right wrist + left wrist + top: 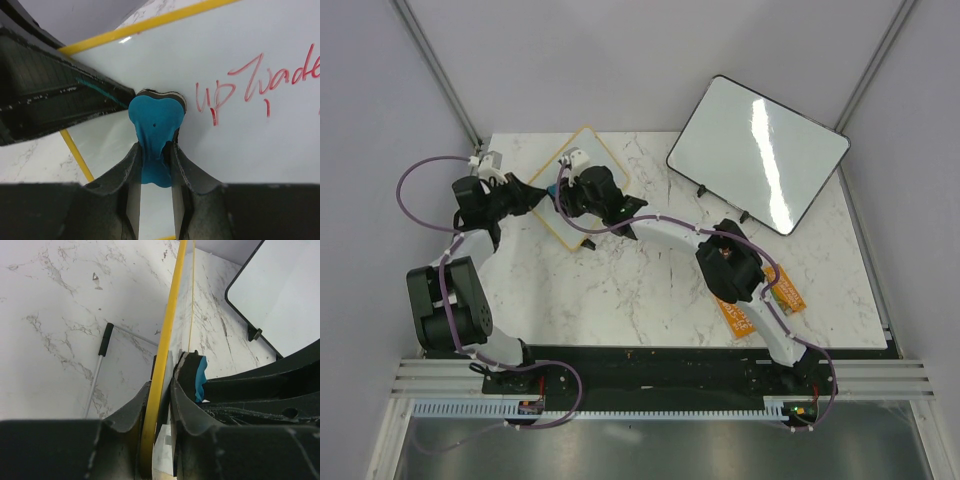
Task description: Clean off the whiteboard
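Note:
The whiteboard (598,152) is small and yellow-framed, standing tilted at the table's back left, with red writing (260,80) on its white face (240,145). My left gripper (542,197) is shut on its yellow frame (170,325), one finger on each side of the edge (162,385). My right gripper (575,195) is shut on a blue eraser (155,117), jaws pinching its narrow waist (156,147). The eraser's dark pad rests against the board just left of the red writing. The eraser (201,377) also shows beside the left fingers.
A larger black-framed blank whiteboard (758,152) stands at the back right. Orange packets (760,305) lie under the right arm's elbow near the front right. A thin metal rod with a black tip (102,352) lies on the marble behind the small board.

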Action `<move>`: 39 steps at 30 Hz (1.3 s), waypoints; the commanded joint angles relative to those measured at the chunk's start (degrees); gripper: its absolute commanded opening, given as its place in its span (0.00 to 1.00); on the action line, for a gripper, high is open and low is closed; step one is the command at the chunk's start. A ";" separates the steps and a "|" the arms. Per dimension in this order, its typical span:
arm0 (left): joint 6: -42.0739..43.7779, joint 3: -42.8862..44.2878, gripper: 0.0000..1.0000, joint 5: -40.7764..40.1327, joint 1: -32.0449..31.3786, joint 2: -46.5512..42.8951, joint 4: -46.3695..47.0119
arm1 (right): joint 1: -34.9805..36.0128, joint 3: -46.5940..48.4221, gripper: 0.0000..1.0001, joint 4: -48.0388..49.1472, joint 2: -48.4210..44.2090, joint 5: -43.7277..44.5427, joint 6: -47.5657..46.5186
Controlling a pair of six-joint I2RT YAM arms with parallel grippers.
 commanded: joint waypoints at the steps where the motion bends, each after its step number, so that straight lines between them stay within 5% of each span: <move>1: 8.54 -0.61 0.02 -2.04 -2.57 -0.73 -6.06 | 0.50 6.10 0.00 3.36 2.59 5.29 -0.14; 10: 8.98 -0.35 0.02 -2.39 -2.66 -1.17 -6.50 | -7.84 11.63 0.00 4.41 8.74 -5.85 11.98; 23: 9.07 -0.70 0.02 -2.74 -2.83 -1.61 -6.50 | -13.38 13.92 0.00 -1.38 12.35 -3.93 15.51; 39: 10.56 -0.61 0.02 -3.97 -4.15 -2.40 -7.64 | -10.31 10.76 0.00 -8.83 5.15 -18.25 6.73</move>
